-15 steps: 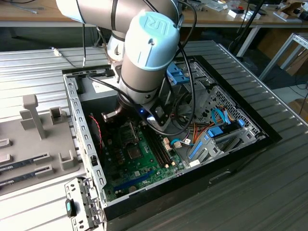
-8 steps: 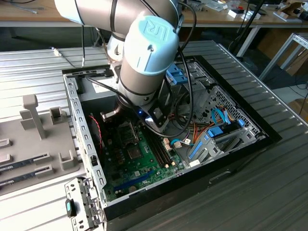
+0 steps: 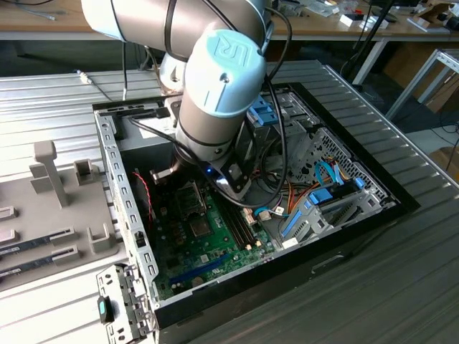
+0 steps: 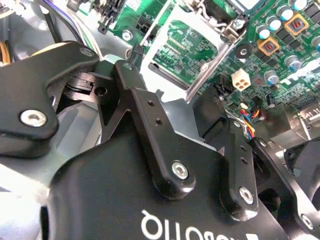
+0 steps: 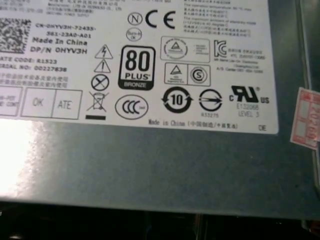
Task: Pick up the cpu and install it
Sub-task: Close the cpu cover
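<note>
Cpu (image 4: 248, 3) sits just beyond the raised metal frame (image 4: 176, 19) on the motherboard (image 4: 295, 75).

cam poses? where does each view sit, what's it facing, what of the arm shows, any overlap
Exterior view: off the arm, high, looking down into the open PC case; the arm's wrist joint hangs over the motherboard.
Second wrist view: on the wrist, looking past the black gripper body at the motherboard and the raised socket frame.
First wrist view: on the wrist, facing the grey power-supply box and its label.
Shared: exterior and second wrist views both show the motherboard.
</note>
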`<state>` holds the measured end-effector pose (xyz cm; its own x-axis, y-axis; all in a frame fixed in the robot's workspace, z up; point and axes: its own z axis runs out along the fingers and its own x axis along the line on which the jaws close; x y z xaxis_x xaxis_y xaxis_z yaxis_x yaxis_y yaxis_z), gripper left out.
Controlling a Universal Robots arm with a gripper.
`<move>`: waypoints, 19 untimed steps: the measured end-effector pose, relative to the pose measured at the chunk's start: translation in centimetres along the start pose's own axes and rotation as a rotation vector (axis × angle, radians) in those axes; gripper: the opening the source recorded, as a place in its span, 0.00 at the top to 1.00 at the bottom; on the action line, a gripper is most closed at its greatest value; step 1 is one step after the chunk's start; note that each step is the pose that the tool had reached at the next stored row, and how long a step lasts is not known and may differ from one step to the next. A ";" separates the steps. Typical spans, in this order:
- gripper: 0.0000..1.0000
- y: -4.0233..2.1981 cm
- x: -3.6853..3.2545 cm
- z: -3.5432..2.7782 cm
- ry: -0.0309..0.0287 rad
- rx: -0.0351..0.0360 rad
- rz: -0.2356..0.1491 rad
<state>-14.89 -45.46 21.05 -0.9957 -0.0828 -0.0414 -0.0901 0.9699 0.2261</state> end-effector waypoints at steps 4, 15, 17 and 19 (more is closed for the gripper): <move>0.34 -0.03 0.01 0.09 0.0001 -0.0010 0.000; 0.43 -0.03 0.01 0.09 -0.0003 -0.0041 0.000; 0.43 -0.03 0.00 0.09 -0.0004 -0.0048 0.000; 0.43 -0.03 0.01 0.09 -0.0003 -0.0053 0.000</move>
<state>-14.89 -45.47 20.95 -0.9957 -0.0827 -0.0417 -0.0901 0.9687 0.2313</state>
